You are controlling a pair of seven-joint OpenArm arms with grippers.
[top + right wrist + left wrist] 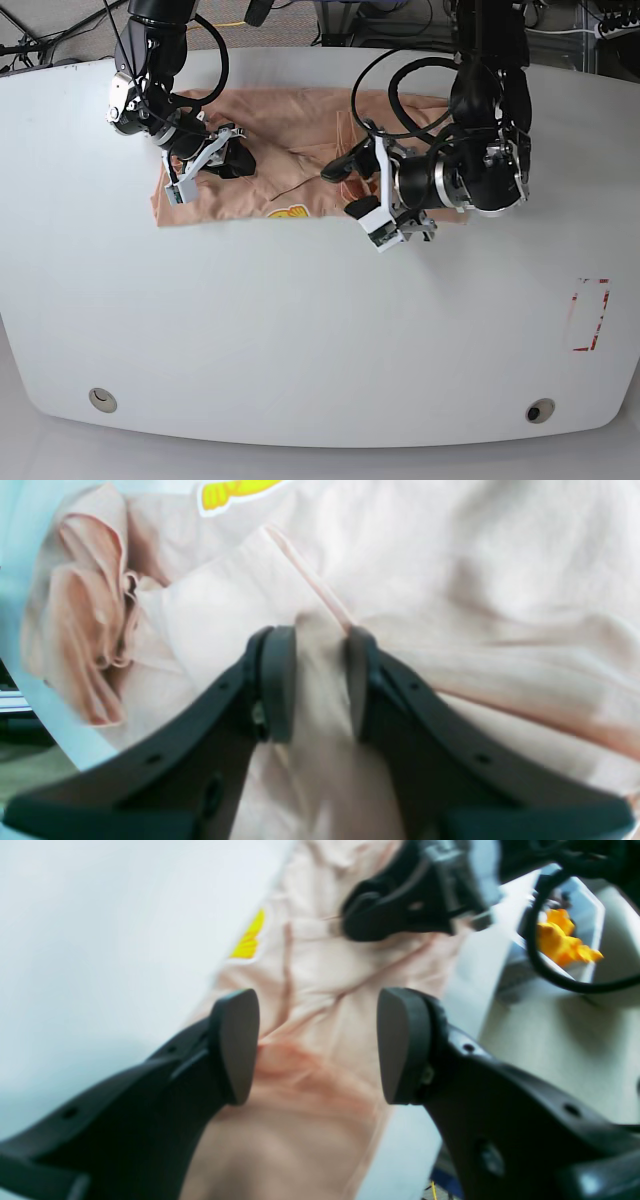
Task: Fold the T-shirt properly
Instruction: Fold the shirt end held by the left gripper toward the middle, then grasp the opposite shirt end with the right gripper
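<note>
On the far half of the white table (300, 330) you have the T-shirt (290, 125) lying as a wide, rumpled peach-pink band, its yellow patch (288, 212) at the near edge facing you.

Your left gripper (317, 1045) hangs above the shirt's end on the right of the base view. Its jaws stand well apart with nothing between the pads; in the left wrist view you see creased cloth below the gap, not touching either pad. The yellow patch (248, 936) sits to the left of that gripper in the base view.

Your right gripper (320, 680) is at the shirt's other end, on the left of the base view. Its jaws are closed on a raised ridge of fabric, which fills the narrow gap between the two pads (277, 682). A bunched, crumpled mass of cloth (82, 625) lies just left of it in the right wrist view, and the patch's edge (235, 490) shows at the top.

In the left wrist view a grey bin (575, 925) holding something yellow-orange sits off the table's edge.
</note>
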